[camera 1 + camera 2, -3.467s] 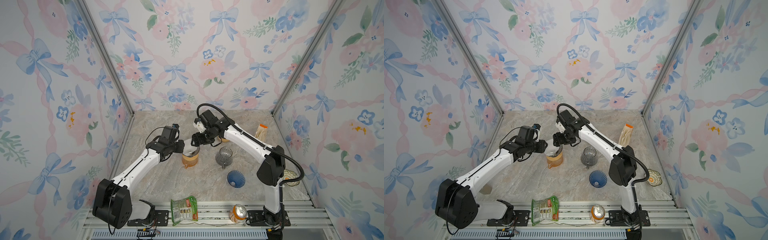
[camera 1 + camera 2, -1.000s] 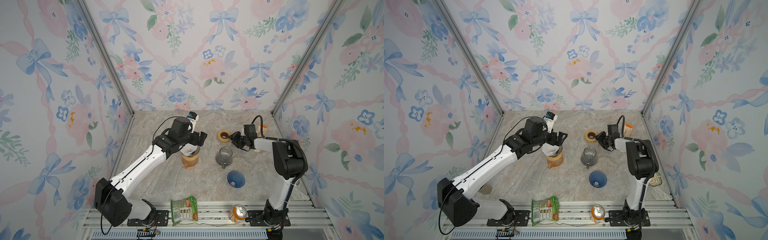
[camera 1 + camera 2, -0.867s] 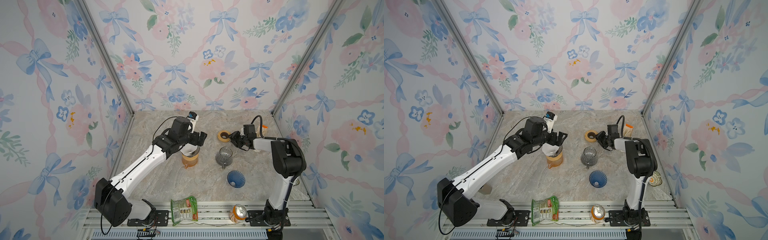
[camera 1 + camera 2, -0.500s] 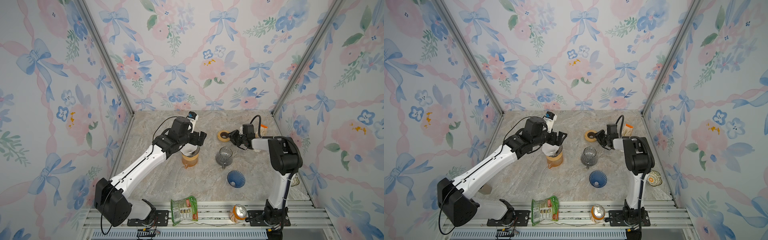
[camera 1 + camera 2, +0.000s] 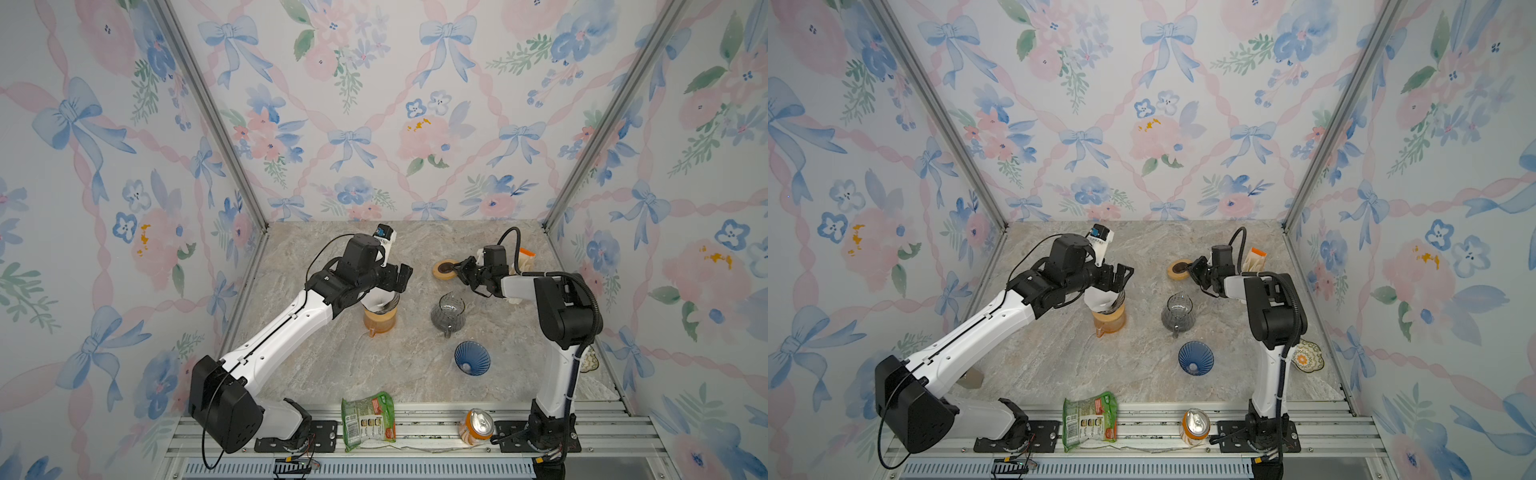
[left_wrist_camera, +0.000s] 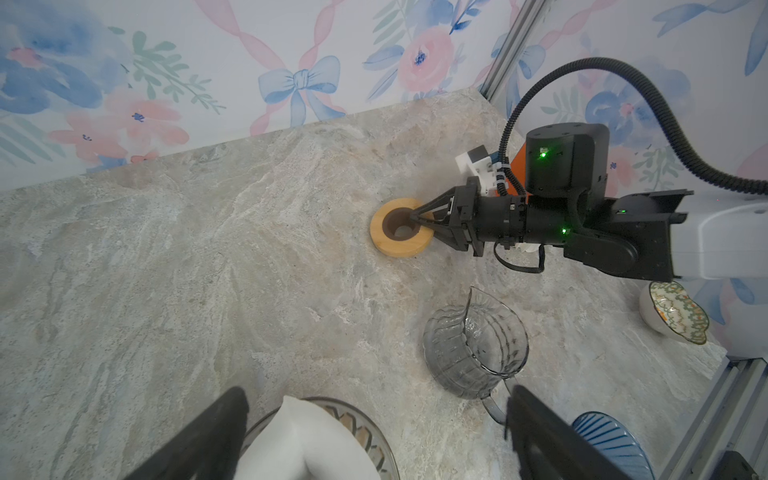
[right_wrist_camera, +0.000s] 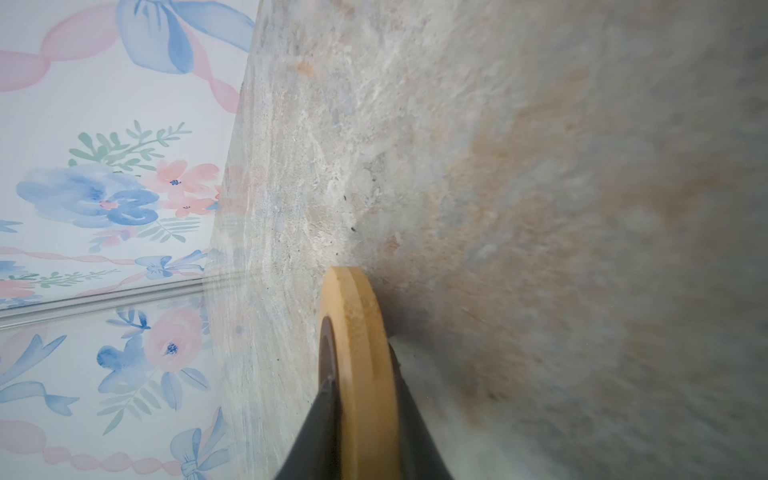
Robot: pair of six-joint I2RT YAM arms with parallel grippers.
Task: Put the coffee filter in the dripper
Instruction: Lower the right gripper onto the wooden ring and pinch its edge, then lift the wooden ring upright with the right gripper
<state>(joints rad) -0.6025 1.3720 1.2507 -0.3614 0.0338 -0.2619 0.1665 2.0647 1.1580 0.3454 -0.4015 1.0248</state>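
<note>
The white coffee filter [image 6: 303, 444] sits in the clear dripper [image 6: 365, 428] atop an orange cup [image 5: 379, 322]; the left gripper [image 5: 403, 279] is spread wide above and behind it, gripping nothing; the right gripper [image 6: 417, 218] pinches the rim of a wooden ring [image 6: 399, 245] near the back wall; a glass pitcher [image 5: 448, 311] stands between the arms, a blue dripper [image 5: 471, 358] nearer the front; open desk [image 5: 311, 374] lies front-left.

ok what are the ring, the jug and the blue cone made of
The ring looks like wood: matte tan, darker bore, a faint seam round its edge. The jug is smoky, see-through and ribbed, with bright highlights; likely glass. The blue cone is translucent, ribbed and glossy; glass or plastic, cannot tell.
</note>
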